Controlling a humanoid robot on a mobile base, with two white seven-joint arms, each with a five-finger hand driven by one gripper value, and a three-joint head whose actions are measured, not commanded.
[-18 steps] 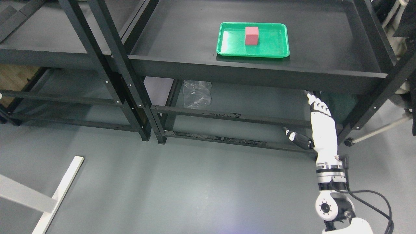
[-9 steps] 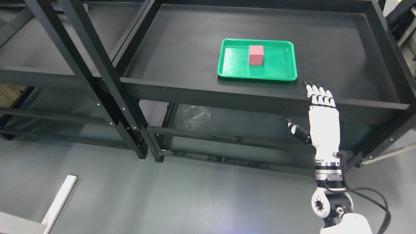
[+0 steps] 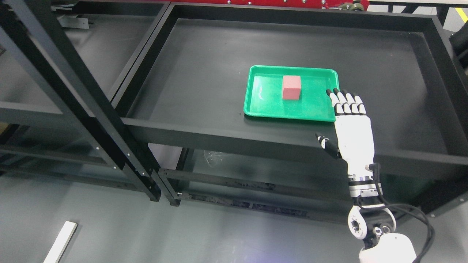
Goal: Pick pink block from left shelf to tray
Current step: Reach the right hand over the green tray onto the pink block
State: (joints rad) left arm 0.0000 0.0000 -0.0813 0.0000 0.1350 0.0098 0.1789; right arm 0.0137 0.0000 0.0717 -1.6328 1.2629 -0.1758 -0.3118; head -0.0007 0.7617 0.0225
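A pink block (image 3: 291,87) stands upright inside a green tray (image 3: 267,106) on the right-hand black shelf (image 3: 204,73). My right hand (image 3: 345,109) rises from the lower right with its white back toward the camera. Its fingers (image 3: 347,102) are straight and spread, the thumb (image 3: 327,144) sticks out to the left, and it holds nothing. The fingertips overlap the tray's near right corner in the picture, a short way right of the block. No left arm shows.
A second black shelf unit (image 3: 55,84) stands to the left, with black uprights (image 3: 84,109) between the two. The shelf's front rail (image 3: 226,137) runs below the tray. A white bar (image 3: 60,241) lies on the grey floor at lower left.
The camera has tilted, so shelf and tray sit lower in the picture. My right hand has risen from below the shelf's front rail to the tray's near right corner, fingers still spread.
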